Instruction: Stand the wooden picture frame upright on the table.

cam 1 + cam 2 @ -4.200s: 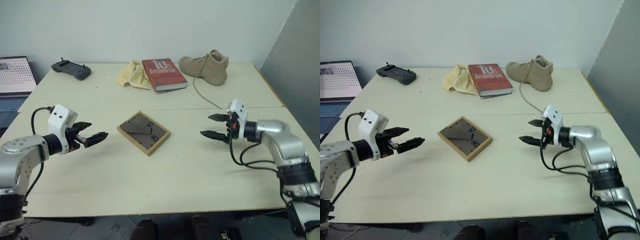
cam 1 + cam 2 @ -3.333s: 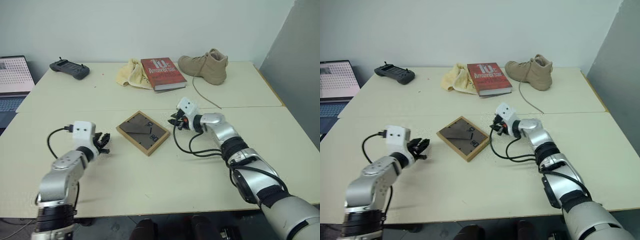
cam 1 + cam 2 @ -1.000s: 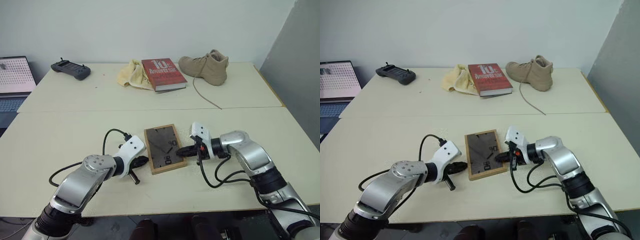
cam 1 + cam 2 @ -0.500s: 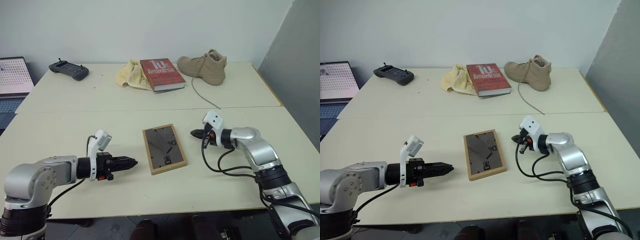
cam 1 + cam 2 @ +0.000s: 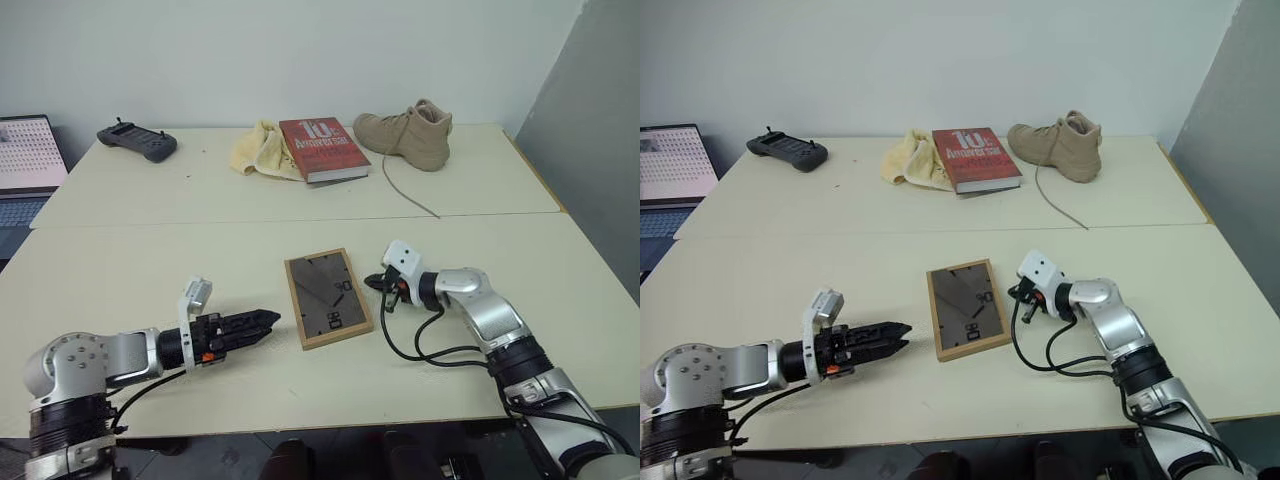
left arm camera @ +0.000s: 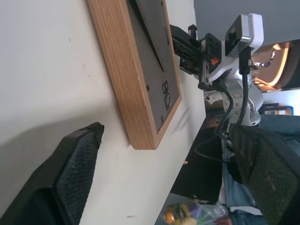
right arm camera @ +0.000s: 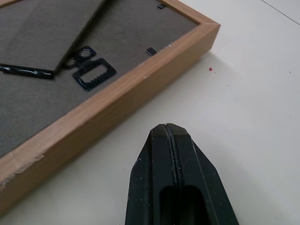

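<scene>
Wooden picture frame (image 5: 329,298) lying flat, dark back and easel stand upward, at the centre of the head views on the near half of the table (image 5: 150,260). Left gripper (image 5: 262,321), lower left, points at the frame's left edge with fingers (image 6: 70,178) spread apart, empty. Right gripper (image 5: 374,282), just right of the frame's upper right edge, is clenched and grasps nothing. Red book (image 5: 322,148), tan boot (image 5: 410,132) and yellow cloth (image 5: 258,150) lie at upper centre.
</scene>
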